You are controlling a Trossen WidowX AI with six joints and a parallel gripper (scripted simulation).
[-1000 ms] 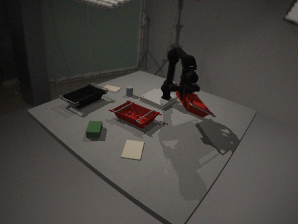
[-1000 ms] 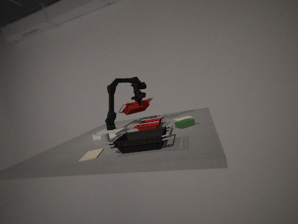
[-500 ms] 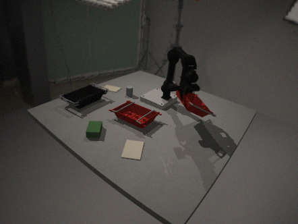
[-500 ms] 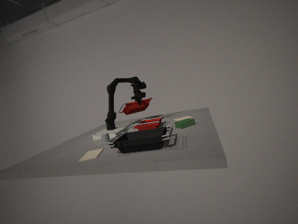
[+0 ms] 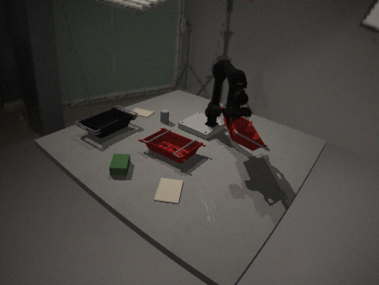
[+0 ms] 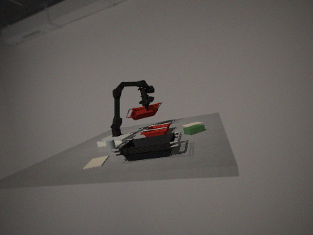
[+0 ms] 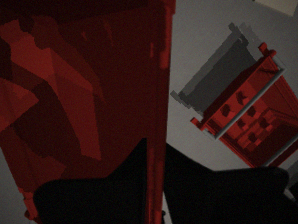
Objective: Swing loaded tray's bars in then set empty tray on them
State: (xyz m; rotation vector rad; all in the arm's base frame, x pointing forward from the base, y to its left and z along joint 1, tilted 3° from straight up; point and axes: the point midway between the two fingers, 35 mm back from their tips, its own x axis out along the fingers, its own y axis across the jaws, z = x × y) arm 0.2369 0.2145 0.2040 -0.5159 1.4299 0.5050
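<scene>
The loaded red tray [image 5: 165, 152] [image 6: 156, 132] [image 7: 239, 88] stands on the table, with small red blocks inside. One wire bar [image 5: 159, 136] [image 7: 250, 103] and the other bar [image 5: 185, 148] [image 7: 282, 151] lie across its top. My gripper [image 5: 230, 117] [image 6: 147, 107] [image 7: 150, 142] is shut on a side wall of the empty red tray [image 5: 244, 134] [image 6: 144, 112] [image 7: 120, 50]. It holds that tray in the air, tilted, beside the loaded tray and clear of it. The held tray's bars stick out at its ends. The fingertips are partly hidden in the top and exterior views.
A black tray [image 5: 112, 129] [image 6: 152, 152] with wire bars stands beyond the loaded tray. A green block [image 5: 120, 164] [image 6: 194, 129], a grey cylinder [image 5: 165, 116] [image 6: 110, 144] and cream plates [image 5: 169, 191] [image 6: 95, 163] lie around. The arm stands on a white base plate [image 5: 193, 124].
</scene>
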